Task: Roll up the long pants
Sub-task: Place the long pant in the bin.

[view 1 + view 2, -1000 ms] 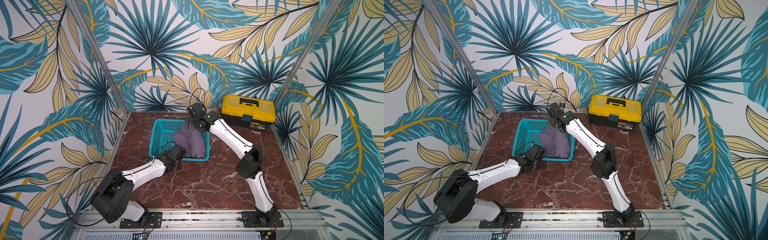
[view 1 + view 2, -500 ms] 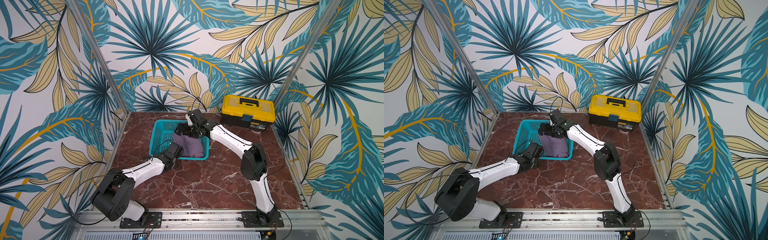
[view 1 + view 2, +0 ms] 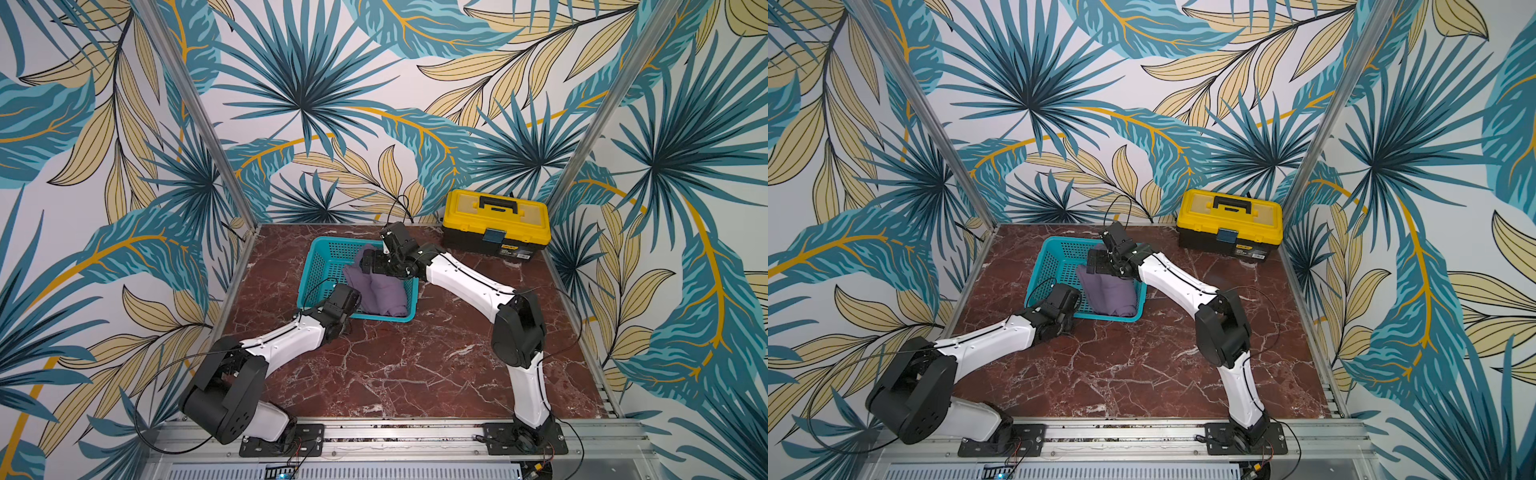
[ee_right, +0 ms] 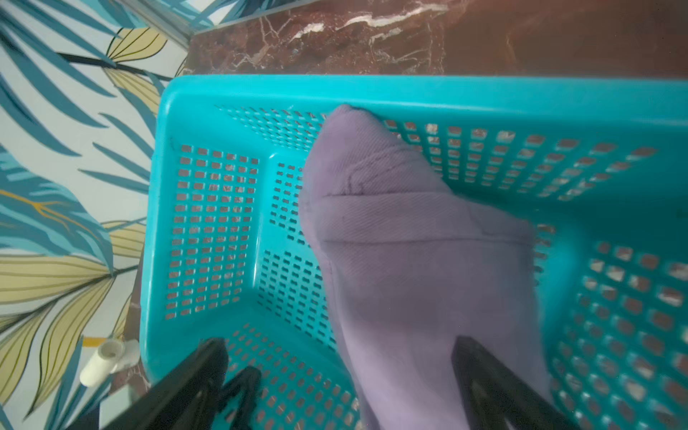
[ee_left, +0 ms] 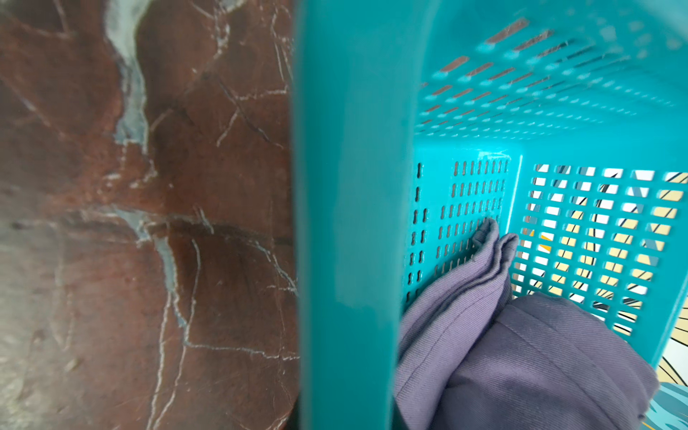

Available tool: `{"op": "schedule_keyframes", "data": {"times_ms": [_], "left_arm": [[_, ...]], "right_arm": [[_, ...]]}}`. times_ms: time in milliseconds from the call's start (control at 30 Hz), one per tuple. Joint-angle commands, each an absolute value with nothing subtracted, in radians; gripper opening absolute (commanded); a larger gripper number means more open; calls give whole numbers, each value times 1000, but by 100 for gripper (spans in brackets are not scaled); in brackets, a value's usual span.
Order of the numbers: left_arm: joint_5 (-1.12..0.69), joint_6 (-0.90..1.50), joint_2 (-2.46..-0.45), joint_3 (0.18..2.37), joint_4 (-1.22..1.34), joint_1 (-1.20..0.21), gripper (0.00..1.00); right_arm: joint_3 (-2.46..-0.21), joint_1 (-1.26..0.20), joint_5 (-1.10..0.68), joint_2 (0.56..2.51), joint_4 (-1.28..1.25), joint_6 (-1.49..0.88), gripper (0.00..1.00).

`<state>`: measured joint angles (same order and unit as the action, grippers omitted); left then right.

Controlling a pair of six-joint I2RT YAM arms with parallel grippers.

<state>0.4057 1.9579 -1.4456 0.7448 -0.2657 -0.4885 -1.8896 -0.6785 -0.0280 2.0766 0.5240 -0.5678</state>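
The left arm (image 3: 282,340) stretches low and forward from its base at the near edge. The left gripper (image 3: 352,297) at its tip is closed, and its fingers are out of sight in the wrist view. The right arm (image 3: 469,282) rises from its own base, bends at a raised elbow and reaches forward toward the left side, wrist tipped downward. The right gripper (image 4: 338,344) has its jaws spread wide, with both black fingers (image 4: 208,366) set far apart in its wrist view.
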Motion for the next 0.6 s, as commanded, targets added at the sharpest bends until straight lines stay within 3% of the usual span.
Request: {"op": "schedule_keyframes", "data": {"times_ms": [0,100,300,567], "left_arm": [[391,1926,-1416,724,-209,-462,0],[365,1893,-1418,724,-200,-447,0],[317,1857,-1431,720,-152,-430,0],[277,1805,-1466,741,-92,-419,0]], "right_arm": [[-1858,-644,-132,2035,577,-382,99],[-1901,-622,-227,2078,666,-293,99],[-1991,-620,-220,2202,813,-166,99],[-2122,-632,-230,2367,932,-208,99]]}}
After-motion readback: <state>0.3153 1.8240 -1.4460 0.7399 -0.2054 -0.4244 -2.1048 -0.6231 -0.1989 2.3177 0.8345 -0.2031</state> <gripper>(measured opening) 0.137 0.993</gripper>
